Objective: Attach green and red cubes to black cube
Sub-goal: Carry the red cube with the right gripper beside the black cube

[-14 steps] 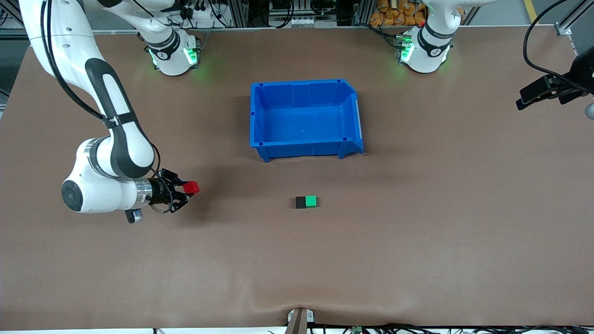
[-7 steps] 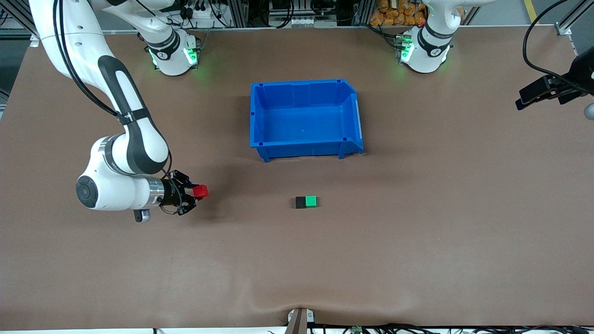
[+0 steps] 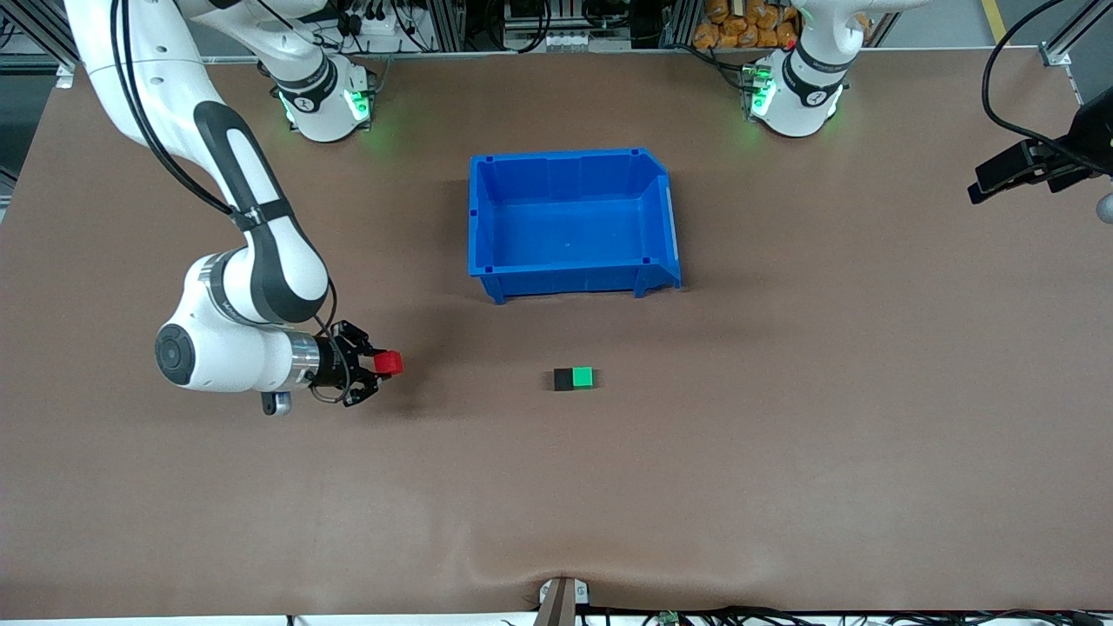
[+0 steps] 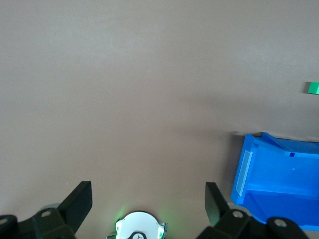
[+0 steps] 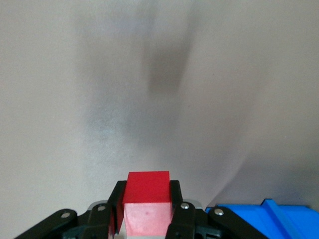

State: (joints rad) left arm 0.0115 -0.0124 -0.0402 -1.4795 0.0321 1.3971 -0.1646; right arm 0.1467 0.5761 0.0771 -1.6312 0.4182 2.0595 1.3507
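right gripper (image 3: 380,365) clamped on red cube (image 3: 389,362) above table | left gripper (image 4: 148,191) spread apart, waiting | green cube (image 3: 583,376) touching black cube (image 3: 563,379)

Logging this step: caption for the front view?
Right hand carries red cube above table; green cube touches black cube.

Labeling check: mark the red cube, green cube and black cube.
red cube (image 3: 389,362), front view, top face, in the right gripper (image 3: 376,374).
green cube (image 3: 583,376), front view, top face.
black cube (image 3: 563,379), front view, top face.
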